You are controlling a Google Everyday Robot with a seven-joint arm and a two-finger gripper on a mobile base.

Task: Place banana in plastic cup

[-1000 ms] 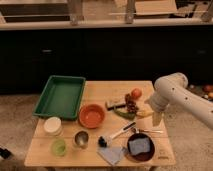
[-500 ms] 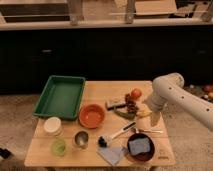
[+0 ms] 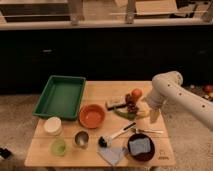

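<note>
My gripper (image 3: 154, 116) hangs low over the table's (image 3: 107, 92) right edge, just beside the banana (image 3: 142, 111).
It is parted, but I cannot tell which way the banana's length runs. The plastic cup (image 3: 58, 146) stands well apart at front-left, beside the metal cup (image 3: 81, 138).

Dark cabinet fronts (image 3: 100, 55) along the back wall, pale countertop (image 3: 100, 23) above, speckled floor (image 3: 15, 111) (greyish), light wooden table (image 3: 102, 90), warm light

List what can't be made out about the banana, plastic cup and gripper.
Camera view only:
banana: partly hidden by the gripper, which hangs over the right side of the table; contact between them unclear.
plastic cup, front left: its inside cannot be made out from this angle.
arm: cut off by the right edge.
</note>
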